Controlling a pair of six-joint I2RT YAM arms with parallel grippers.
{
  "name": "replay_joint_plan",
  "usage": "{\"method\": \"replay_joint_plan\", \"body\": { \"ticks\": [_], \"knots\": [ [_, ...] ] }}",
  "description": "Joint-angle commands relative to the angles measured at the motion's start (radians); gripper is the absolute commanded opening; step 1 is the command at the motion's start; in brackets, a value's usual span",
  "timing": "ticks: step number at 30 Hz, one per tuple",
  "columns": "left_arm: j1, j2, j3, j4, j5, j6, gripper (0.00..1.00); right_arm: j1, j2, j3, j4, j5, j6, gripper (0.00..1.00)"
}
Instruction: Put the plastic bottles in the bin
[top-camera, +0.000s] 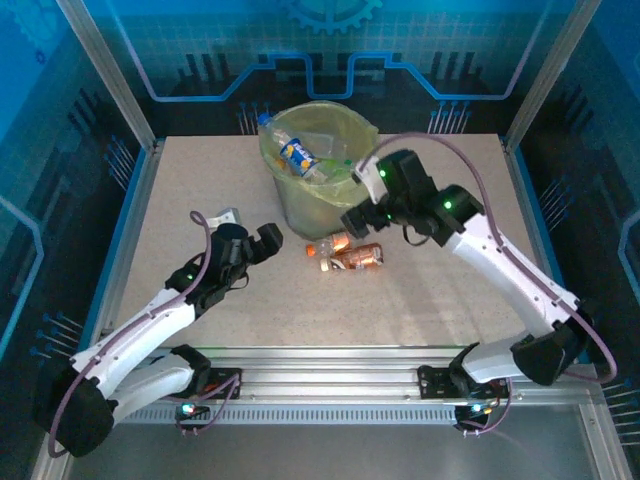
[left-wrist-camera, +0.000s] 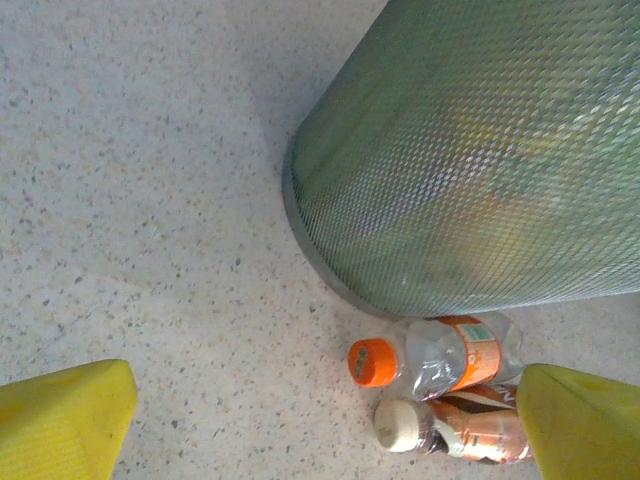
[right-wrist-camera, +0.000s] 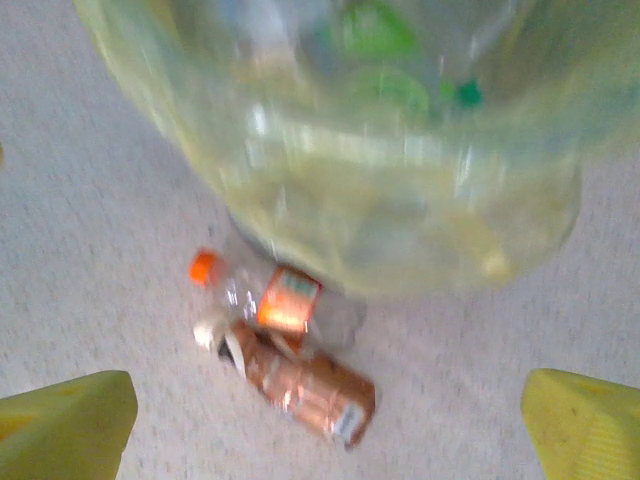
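Round grey mesh bin (top-camera: 318, 190) lined with a translucent yellow-green plastic bag, standing on the speckled bench (top-camera: 200, 200); several plastic bottles (top-camera: 298, 155) lie inside it. Against the near side of the bin's base rests a clear plastic bottle with an orange cap and orange label (left-wrist-camera: 440, 355). Touching this, one step farther from the bin, is a brown-labelled bottle with a pale cap (left-wrist-camera: 460, 432). The left pincer (top-camera: 262, 243), to the near left of the bin, is spread wide and empty. The right pincer (top-camera: 365, 218), by the bin's near-right side, is likewise wide open and holds nothing.
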Motion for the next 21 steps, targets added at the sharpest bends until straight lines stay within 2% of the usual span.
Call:
{"method": "replay_joint_plan", "body": {
  "ticks": [1,9,16,21],
  "knots": [
    [0.007,0.011,-0.021,0.035,0.033,-0.034,0.99,-0.014,-0.041,-0.144,0.077,-0.029,0.034,1.0],
    [0.01,0.026,-0.056,0.04,0.031,-0.068,0.99,-0.013,-0.005,-0.38,0.223,-0.107,-0.002,1.0],
    [0.019,0.025,-0.076,0.036,0.036,-0.079,0.99,-0.025,0.133,-0.398,0.312,-0.124,-0.07,1.0],
    [0.026,0.027,-0.078,0.036,0.039,-0.082,0.99,-0.068,0.218,-0.375,0.346,-0.183,-0.099,1.0]
  ]
}}
